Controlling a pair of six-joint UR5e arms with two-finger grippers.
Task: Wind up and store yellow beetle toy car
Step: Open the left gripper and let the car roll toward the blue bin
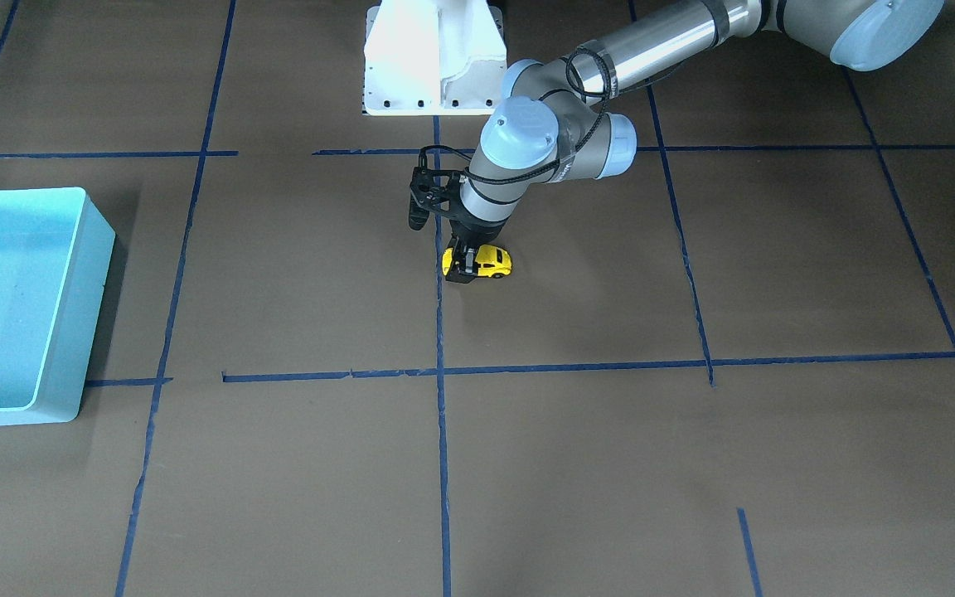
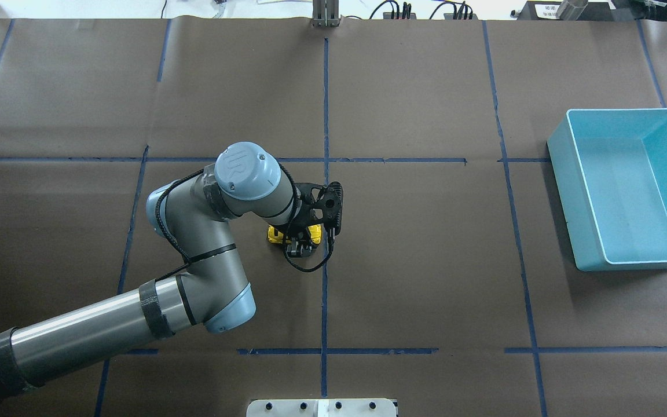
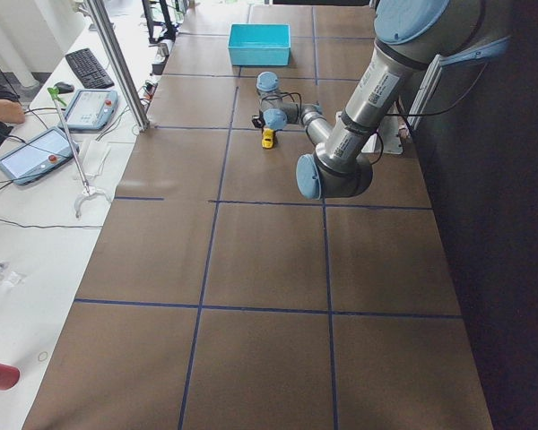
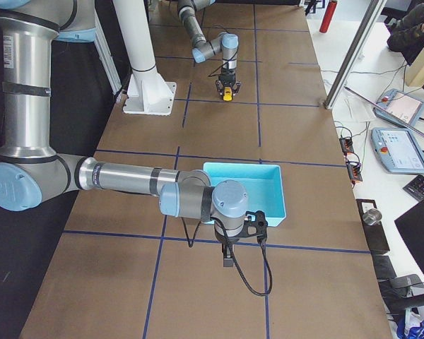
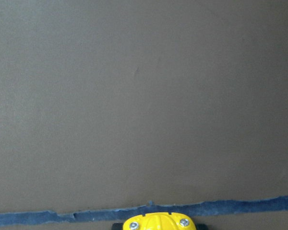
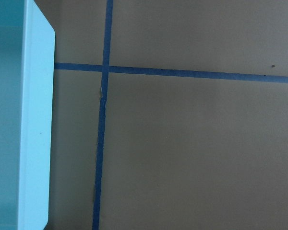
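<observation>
The yellow beetle toy car (image 1: 495,261) sits on the brown table near the middle, just beside a blue tape line. My left gripper (image 1: 466,267) points straight down over it, with its black fingers closed across the car's body. The overhead view shows the car (image 2: 276,234) partly hidden under the gripper (image 2: 299,243). The left wrist view shows only the car's yellow end (image 5: 158,223) at the bottom edge. My right gripper (image 4: 228,263) hangs near the table next to the bin; it is open.
A light blue open bin (image 2: 565,174) stands at the table's right end, also showing in the front view (image 1: 71,332) and the right wrist view (image 6: 36,120). Blue tape lines cross the brown paper. The white robot base (image 1: 432,58) stands at the table's near edge.
</observation>
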